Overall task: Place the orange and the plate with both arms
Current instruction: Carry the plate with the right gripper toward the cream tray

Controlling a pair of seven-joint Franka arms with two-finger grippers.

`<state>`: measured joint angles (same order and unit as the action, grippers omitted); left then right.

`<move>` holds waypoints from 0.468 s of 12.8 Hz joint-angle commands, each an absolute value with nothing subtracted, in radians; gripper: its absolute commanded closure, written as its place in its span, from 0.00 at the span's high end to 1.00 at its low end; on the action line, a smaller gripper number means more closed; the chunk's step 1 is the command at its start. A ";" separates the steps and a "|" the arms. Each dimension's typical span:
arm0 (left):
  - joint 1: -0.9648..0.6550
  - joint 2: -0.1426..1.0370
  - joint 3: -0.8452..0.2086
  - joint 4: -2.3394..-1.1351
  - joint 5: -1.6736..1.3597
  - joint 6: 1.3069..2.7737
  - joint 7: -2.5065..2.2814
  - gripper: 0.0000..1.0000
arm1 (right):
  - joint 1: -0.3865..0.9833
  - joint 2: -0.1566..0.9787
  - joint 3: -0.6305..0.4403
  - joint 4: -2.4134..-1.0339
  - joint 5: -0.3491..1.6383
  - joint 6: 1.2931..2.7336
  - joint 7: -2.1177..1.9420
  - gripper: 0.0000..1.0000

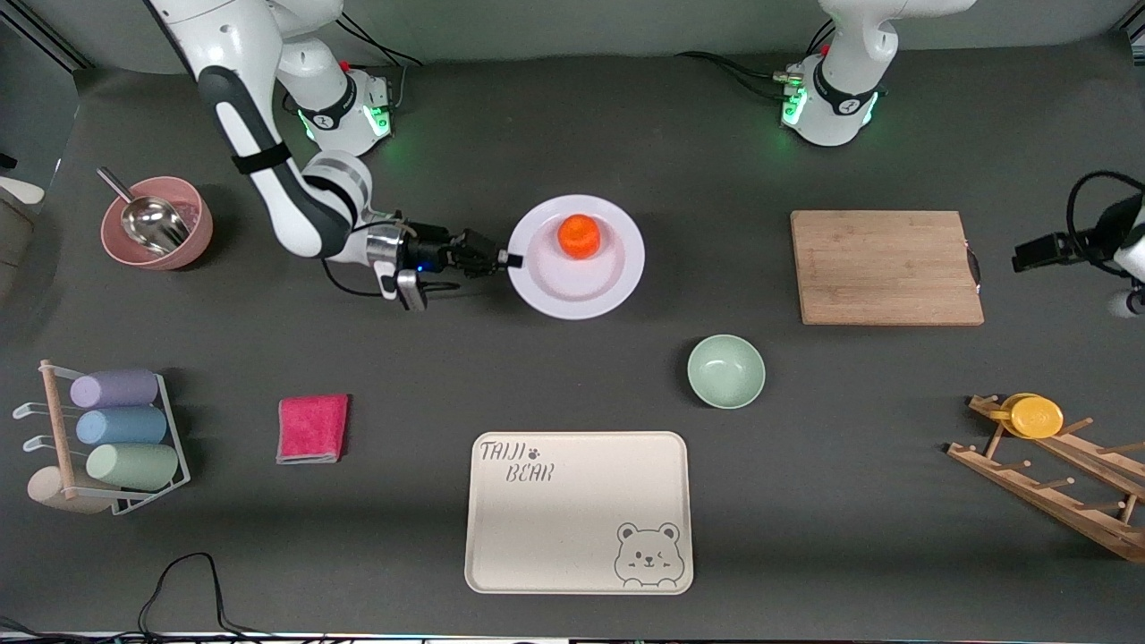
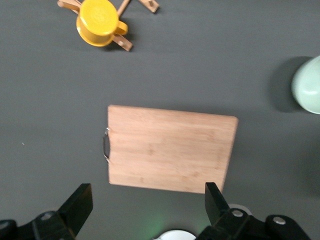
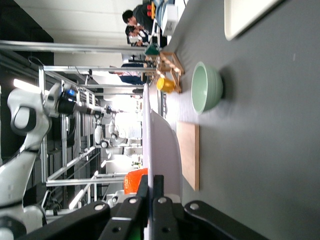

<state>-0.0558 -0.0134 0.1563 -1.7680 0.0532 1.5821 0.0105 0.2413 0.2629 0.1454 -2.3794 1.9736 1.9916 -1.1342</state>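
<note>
The white plate (image 1: 572, 288) is over the middle of the table, with the orange (image 1: 579, 236) on it, toward the rim nearer the robots' bases. My right gripper (image 1: 512, 260) is shut on the plate's rim at the side toward the right arm's end. In the right wrist view the plate (image 3: 161, 145) is edge-on between the shut fingers (image 3: 156, 186), with the orange (image 3: 135, 181) beside them. The plate is held up off the table. My left gripper (image 2: 147, 204) is open and empty, high over the table by the wooden cutting board (image 2: 170, 149).
The cutting board (image 1: 886, 266) lies toward the left arm's end. A mint-green bowl (image 1: 725, 370) and a beige bear tray (image 1: 579, 512) lie nearer the camera than the plate. A pink cloth (image 1: 312, 428), a pink bowl with scoop (image 1: 156, 223), a cup rack (image 1: 107, 440) and a wooden rack with yellow cup (image 1: 1035, 416) stand around.
</note>
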 commanded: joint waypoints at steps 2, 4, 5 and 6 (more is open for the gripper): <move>-0.077 -0.055 0.120 -1.728 0.044 1.516 -0.046 1.00 | 0.230 0.522 0.108 -2.012 1.904 1.988 -1.011 0.00; -0.048 -0.043 0.083 -1.686 0.041 1.476 -0.064 1.00 | 0.235 0.645 0.080 -1.825 1.864 1.997 -0.973 0.00; 0.001 -0.043 0.033 -1.683 0.041 1.471 -0.069 1.00 | 0.235 0.704 0.068 -1.722 1.830 2.026 -0.941 0.00; 0.067 -0.043 -0.033 -1.681 0.041 1.471 -0.069 1.00 | 0.235 0.751 0.057 -1.624 1.778 2.042 -0.886 0.00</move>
<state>-0.0289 -0.0559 0.0608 -1.7138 0.0526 1.4996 -0.0515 0.2245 0.6256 0.0764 -1.8487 1.8598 2.0225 -0.9921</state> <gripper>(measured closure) 0.000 0.960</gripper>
